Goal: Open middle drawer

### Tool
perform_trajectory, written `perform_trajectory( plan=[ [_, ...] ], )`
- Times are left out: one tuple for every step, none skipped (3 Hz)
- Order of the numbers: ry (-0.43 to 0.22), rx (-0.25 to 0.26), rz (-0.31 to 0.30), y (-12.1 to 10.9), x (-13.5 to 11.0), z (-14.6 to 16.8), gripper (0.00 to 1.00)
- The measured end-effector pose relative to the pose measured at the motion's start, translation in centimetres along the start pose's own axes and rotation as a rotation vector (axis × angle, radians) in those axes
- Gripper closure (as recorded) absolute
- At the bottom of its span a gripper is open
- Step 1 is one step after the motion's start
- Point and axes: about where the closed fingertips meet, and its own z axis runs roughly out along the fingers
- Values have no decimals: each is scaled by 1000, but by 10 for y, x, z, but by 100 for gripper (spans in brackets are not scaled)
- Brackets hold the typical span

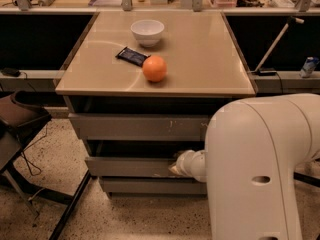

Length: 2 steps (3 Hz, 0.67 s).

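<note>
The middle drawer (130,167) is the wide, plain grey front below the taller scratched front (140,127) and above the narrowest front (150,186). A dark gap shows above it, and its inside is not visible. My gripper (176,168) is at the right end of the middle drawer's front, at its top edge. My large white arm (255,164) fills the lower right and hides most of the gripper and the drawers' right ends.
On the tan cabinet top (200,59) are a white bowl (147,31), an orange (154,68) and a dark packet (132,56). A dark chair (20,116) and black frame legs (70,206) stand to the left. Speckled floor lies in front.
</note>
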Motion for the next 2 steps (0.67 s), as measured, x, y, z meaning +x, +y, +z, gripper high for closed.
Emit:
perform_trajectory(
  plan=[
    [-10, 57, -55, 4, -5, -21, 100],
    [-10, 57, -55, 4, -5, -21, 100]
  ],
)
